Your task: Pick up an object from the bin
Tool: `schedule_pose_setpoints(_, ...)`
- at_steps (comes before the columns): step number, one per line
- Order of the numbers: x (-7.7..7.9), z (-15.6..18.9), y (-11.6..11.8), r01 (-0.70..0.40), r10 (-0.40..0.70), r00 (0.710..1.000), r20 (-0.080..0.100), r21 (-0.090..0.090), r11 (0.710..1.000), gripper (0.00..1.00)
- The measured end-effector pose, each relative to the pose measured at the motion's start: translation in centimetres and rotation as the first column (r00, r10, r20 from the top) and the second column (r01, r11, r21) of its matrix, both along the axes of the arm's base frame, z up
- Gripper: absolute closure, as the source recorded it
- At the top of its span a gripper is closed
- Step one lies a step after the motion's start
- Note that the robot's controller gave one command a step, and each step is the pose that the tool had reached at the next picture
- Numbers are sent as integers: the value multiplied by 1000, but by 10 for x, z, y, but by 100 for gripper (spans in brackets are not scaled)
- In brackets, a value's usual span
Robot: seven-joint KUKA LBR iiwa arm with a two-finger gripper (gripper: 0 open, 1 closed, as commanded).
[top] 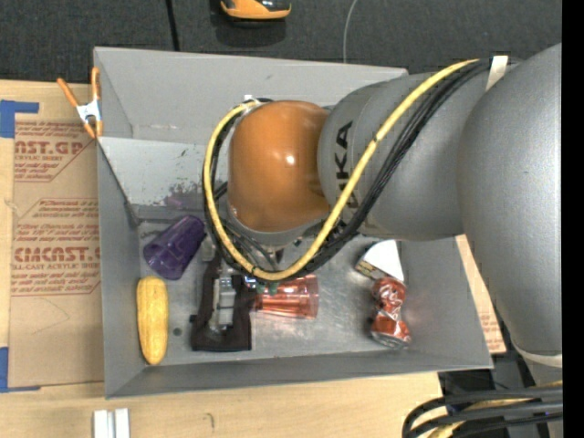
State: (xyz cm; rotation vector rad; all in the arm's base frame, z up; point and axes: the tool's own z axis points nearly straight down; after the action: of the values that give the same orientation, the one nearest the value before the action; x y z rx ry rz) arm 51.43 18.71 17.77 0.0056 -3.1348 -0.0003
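Bin (146, 167) of grey metal, its middle hidden under the arm (438, 153) and the orange wrist cover (274, 167). The gripper (219, 322) sits low near the front wall, dark among cables; I cannot tell whether it is wide or narrow. To its left lie a purple thing (173, 245) and a yellow corn cob (152, 319). Just to its right lies a red see-through piece (290, 297), its top edge covered, and farther right a crushed red can (391, 313).

This looked like a robotics lab bench: a large grey industrial arm (456, 162) lettered KUKA, strung with yellow and black cables (381, 146), reached over a grey sheet-metal bin (274, 64) on a pale wooden benchtop (301, 411). The bin held mismatched oddments: a yellow corn cob (152, 319), a purple object (173, 246), a crushed red can (390, 313)
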Motion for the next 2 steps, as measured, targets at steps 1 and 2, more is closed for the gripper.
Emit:
schedule_pose_setpoints(1,2,5,-1,2,-2,1000,7,1,1000,0)
schedule_pose_setpoints(2,2,4,-1,0,0,1000,9,2,1000,0)
